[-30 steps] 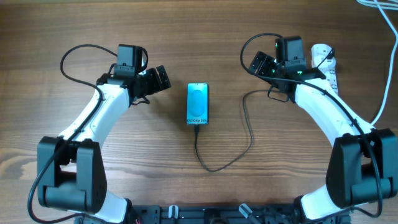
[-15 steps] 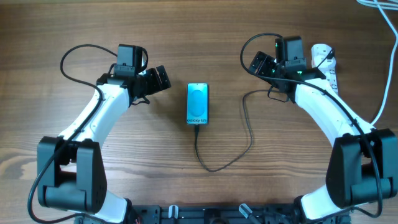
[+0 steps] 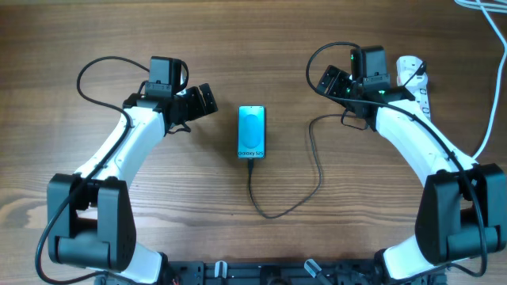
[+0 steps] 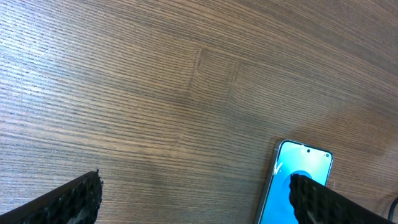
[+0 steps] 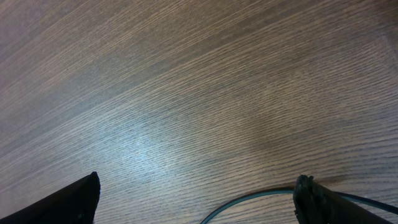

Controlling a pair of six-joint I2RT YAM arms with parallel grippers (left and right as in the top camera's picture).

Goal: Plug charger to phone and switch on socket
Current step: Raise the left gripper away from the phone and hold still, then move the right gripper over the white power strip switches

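Overhead: left pincer (image 3: 205,99) and right pincer (image 3: 328,81) gape empty; charger (image 3: 273,213) seems seated in phone (image 3: 252,132); press socket (image 3: 410,66) switch squarely, upper right.

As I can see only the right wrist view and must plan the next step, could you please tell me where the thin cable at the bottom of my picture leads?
Observer: The charger loops across the table and ends at the bottom edge of the phone; its tip looks plugged in.
Operator: Thank you. Where is the socket?
Observer: The socket lies toward the far right corner, just behind the right arm, which hides part of it.
Operator: And is the left gripper busy?
Observer: No, the left gripper is open and empty, just left of the phone.
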